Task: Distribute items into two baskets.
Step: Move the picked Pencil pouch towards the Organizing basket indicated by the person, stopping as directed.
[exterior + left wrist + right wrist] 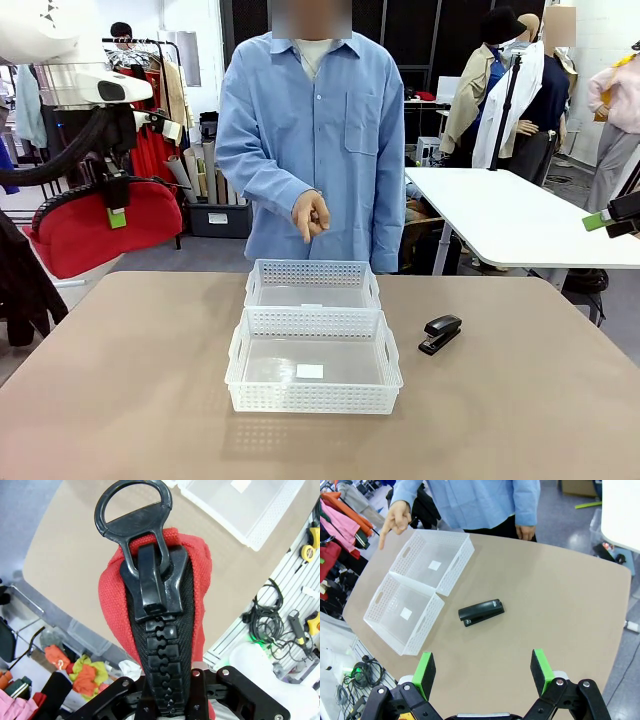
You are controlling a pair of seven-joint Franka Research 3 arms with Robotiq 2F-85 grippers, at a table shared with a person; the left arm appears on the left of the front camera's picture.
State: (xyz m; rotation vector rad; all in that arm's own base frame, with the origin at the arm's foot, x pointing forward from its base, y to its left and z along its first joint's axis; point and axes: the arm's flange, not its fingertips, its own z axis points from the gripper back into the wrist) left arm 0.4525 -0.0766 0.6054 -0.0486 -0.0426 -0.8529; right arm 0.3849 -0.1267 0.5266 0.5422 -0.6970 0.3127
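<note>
My left gripper (117, 208) hangs high at the far left, beyond the table edge, shut on the red pouch (100, 228). In the left wrist view the pouch (112, 605) stands up between the fingers, its black zipper and ring pull facing the camera. The two white baskets sit end to end mid-table: the far basket (312, 271) and the larger near basket (313, 397). A small black stapler (440, 333) lies on the table right of the near basket. My right gripper (482, 672) hovers open at the far right, well clear of the stapler.
A person in a blue shirt stands at the far side, one hand (312, 215) pointing down over the far basket. Bare tabletop (130, 380) lies left, right and in front of the baskets. A white table (520, 220) stands behind at right.
</note>
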